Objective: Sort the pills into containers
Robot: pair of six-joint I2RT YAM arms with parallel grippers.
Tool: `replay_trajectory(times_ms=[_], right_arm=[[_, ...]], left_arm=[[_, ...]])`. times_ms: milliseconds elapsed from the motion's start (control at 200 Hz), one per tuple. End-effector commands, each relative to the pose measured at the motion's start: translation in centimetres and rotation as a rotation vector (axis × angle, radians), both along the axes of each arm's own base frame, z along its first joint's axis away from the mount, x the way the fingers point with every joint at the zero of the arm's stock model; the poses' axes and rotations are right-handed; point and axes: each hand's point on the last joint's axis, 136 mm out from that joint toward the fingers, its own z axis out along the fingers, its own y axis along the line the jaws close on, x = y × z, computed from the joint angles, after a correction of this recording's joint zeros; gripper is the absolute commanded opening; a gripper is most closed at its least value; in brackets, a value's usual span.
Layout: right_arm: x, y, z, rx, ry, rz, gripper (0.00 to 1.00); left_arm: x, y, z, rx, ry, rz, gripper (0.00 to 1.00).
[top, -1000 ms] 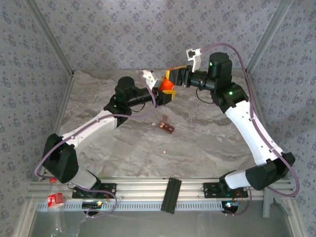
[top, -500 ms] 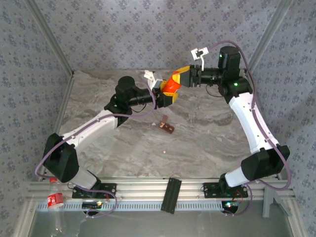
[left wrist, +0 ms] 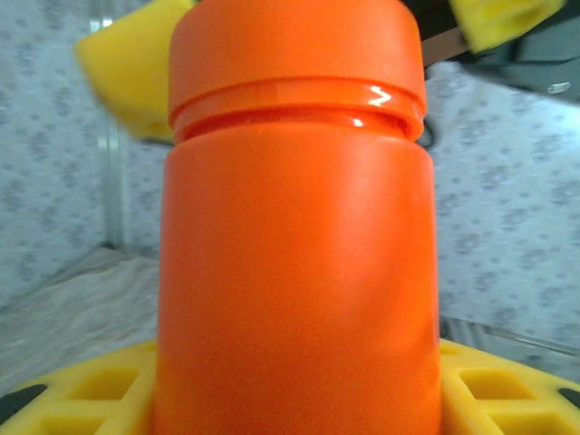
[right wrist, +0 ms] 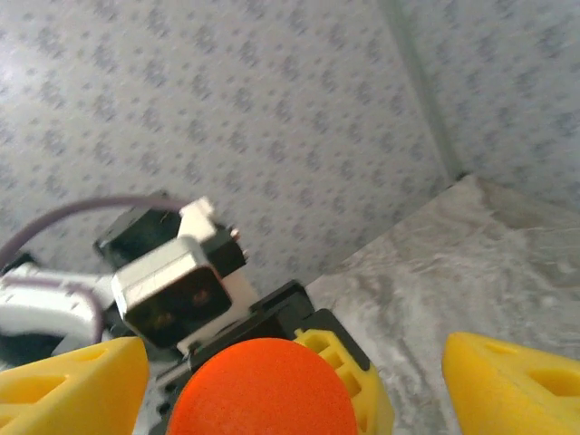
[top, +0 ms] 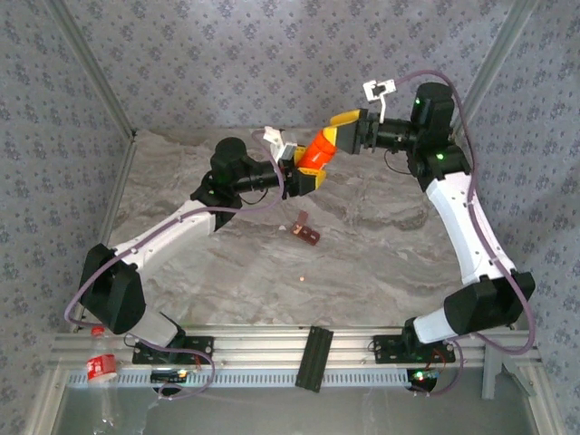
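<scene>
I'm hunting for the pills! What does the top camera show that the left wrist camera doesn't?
Top camera: a small dark reddish-brown container strip on the marble-patterned table and one tiny pale pill. Left wrist camera: the shiny groove under the round orange cap. Both: the orange plastic bottle held by the left gripper, the right gripper open around its cap.

The orange bottle (left wrist: 294,254) is cut off top and bottom in the left wrist view; what the containers (top: 306,233) hold is too small to tell.
</scene>
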Motion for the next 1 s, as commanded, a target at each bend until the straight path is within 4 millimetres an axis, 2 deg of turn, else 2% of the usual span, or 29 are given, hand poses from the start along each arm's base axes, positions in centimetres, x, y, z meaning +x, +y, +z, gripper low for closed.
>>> replay_trajectory(times_ms=[0, 90, 245, 330, 445, 610, 770, 869, 994], right_arm=[[2.1, -2.4, 2.2, 0.043, 0.102, -0.276, 0.88], [2.9, -2.1, 1.1, 0.044, 0.225, -0.359, 0.89], [2.4, -0.4, -0.9, -0.055, 0.261, -0.456, 0.9], [2.6, -0.3, -2.1, -0.123, 0.271, -0.518, 0.9], [3.1, -1.1, -4.1, -0.22, 0.295, -0.623, 0.91], [3.1, -1.0, -5.6, -0.231, 0.343, -0.626, 0.9], [2.6, 0.0, -6.8, -0.213, 0.394, -0.572, 0.84], [2.7, 0.6, -6.5, -0.182, 0.391, -0.546, 0.81], [2.5, 1.0, -7.0, -0.172, 0.405, -0.525, 0.71]], left_arm=[[1.9, 1.5, 0.4, 0.043, -0.132, 0.211, 0.0], [3.0, 1.7, -0.7, 0.097, -0.187, 0.312, 0.0], [3.7, 1.0, -1.9, 0.175, -0.257, 0.382, 0.0], [3.6, 0.6, -2.1, 0.182, -0.261, 0.381, 0.0], [3.5, 0.5, -2.0, 0.182, -0.269, 0.388, 0.0], [3.8, 0.4, -2.0, 0.189, -0.277, 0.405, 0.0], [3.9, 0.2, -1.9, 0.188, -0.281, 0.407, 0.0], [4.0, 0.1, -1.9, 0.189, -0.281, 0.407, 0.0], [4.1, 0.0, -1.9, 0.189, -0.281, 0.405, 0.0]])
